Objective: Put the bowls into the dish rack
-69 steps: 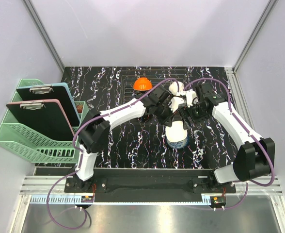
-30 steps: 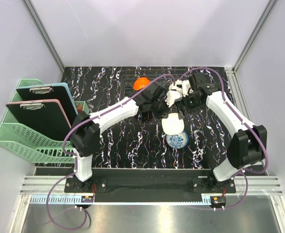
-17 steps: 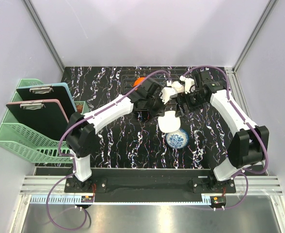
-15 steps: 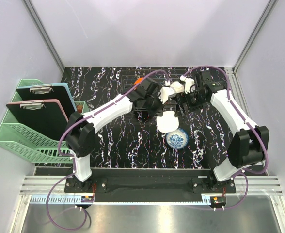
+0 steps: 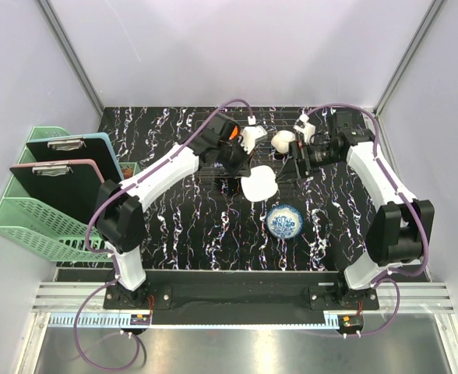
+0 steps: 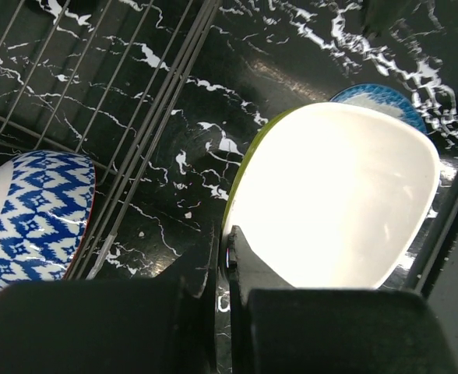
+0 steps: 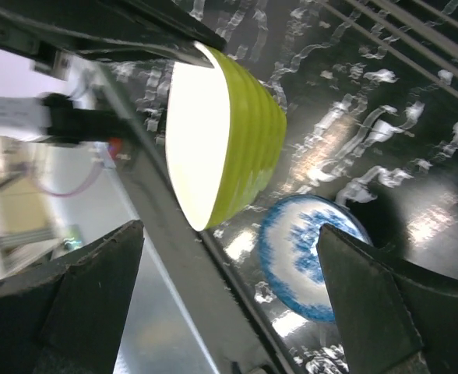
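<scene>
My left gripper is shut on the rim of the lime-green bowl, white inside, and holds it tilted above the front edge of the dark wire dish rack. In the left wrist view the fingers pinch that bowl. My right gripper is open and empty beside it; its view shows the green bowl. A blue-and-white bowl lies on the table. An orange bowl and a white-looking bowl sit in the rack. A blue-patterned bowl stands by the rack wires.
A mint-green slatted basket with two clipboards stands at the left edge. The table top is black marble. Grey walls close the back and sides.
My left arm has carried the lime-green bowl back and left, up from over the blue-and-white bowl toward the rack. My right gripper has moved up and slightly left. The blue-and-white bowl stays put.
</scene>
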